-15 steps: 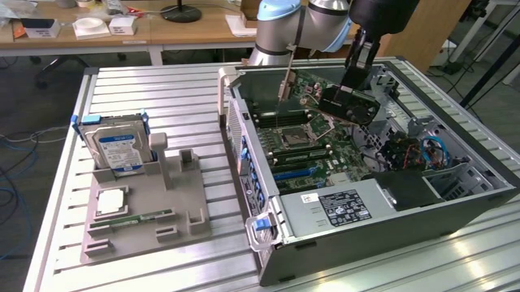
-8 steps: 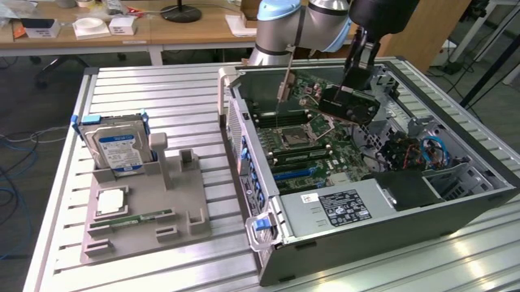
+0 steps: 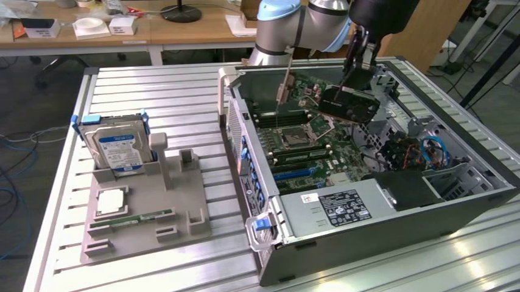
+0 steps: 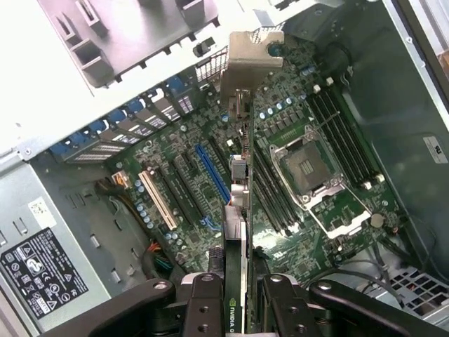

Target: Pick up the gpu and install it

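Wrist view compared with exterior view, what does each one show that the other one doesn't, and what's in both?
Wrist view: the gripper with its fingers pressed on either side of the gpu, seen edge-on, and a white slot on the motherboard.
Exterior view: the arm, a hard drive upright in a grey holder, a RAM stick lying on that holder, and the slatted table.
Both: the gpu held above the motherboard inside the open case, the CPU socket and the black label.

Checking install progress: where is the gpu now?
In the exterior view's right half, the gpu hangs in the gripper above the motherboard of the open case.
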Controlling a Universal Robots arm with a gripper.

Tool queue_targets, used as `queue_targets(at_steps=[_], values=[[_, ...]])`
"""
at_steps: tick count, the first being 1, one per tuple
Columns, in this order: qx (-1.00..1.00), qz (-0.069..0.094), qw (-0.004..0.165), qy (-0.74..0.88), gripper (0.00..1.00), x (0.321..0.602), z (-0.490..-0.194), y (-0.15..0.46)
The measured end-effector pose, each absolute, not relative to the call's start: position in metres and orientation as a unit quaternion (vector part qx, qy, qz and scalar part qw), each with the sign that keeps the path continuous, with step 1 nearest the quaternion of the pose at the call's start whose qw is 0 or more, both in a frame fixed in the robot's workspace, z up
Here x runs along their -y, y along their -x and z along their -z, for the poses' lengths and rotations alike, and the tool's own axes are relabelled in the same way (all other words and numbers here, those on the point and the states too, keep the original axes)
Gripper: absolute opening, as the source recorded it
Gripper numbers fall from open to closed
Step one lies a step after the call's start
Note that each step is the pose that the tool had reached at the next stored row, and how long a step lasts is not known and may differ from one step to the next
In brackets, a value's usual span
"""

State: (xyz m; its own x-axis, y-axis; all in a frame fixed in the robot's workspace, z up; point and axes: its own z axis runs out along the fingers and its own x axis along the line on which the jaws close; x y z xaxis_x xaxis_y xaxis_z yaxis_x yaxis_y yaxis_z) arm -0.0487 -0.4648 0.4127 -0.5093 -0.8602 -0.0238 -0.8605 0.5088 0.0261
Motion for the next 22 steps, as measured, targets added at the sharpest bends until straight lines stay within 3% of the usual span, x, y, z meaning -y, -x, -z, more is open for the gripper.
queue_targets(at_steps=[22], values=[[-0.825, -0.018, 0.002, 0.565, 0.26, 0.4648, -0.4127, 0.0487]])
